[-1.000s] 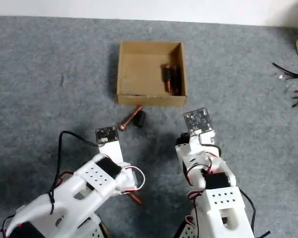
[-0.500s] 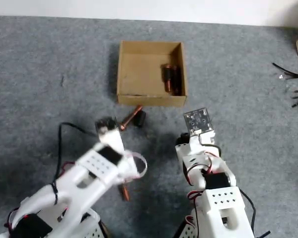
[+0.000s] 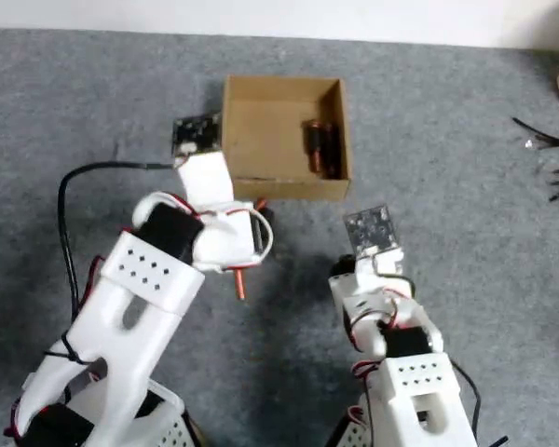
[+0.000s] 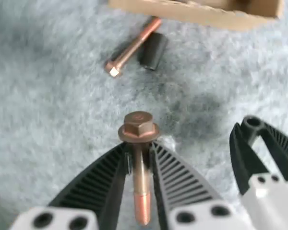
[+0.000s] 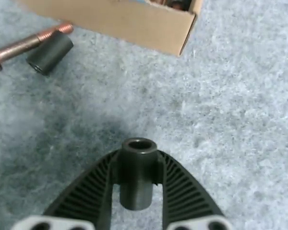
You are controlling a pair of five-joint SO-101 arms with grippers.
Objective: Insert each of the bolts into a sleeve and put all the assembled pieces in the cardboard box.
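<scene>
The grey tabletop (image 3: pixel 466 279) is the biggest thing. The cardboard box (image 3: pixel 261 130) sits on it, at about 12 o'clock from both my grippers.

My left gripper (image 4: pixel 140 158) is pinching a bolt (image 4: pixel 139 129) just under its head. My right gripper (image 5: pixel 137 160) is pinching a sleeve (image 5: pixel 137 182), and its hole looks out past my fingertips.

From above, my right gripper is near my left one, at about 3 o'clock from it. My bolt runs from 12 to 6, with its tip at 6. So the tip does not point at the hole yet. I think I must turn the bolt toward 3 o'clock first.

I count four bolts and four sleeves. One pair is in my grippers. A loose bolt (image 4: pixel 133 45) and a loose sleeve (image 4: pixel 152 50) lie side by side just in front of the box. Two put-together pieces (image 3: pixel 319 147), as far as I can tell, lie inside the box.
</scene>
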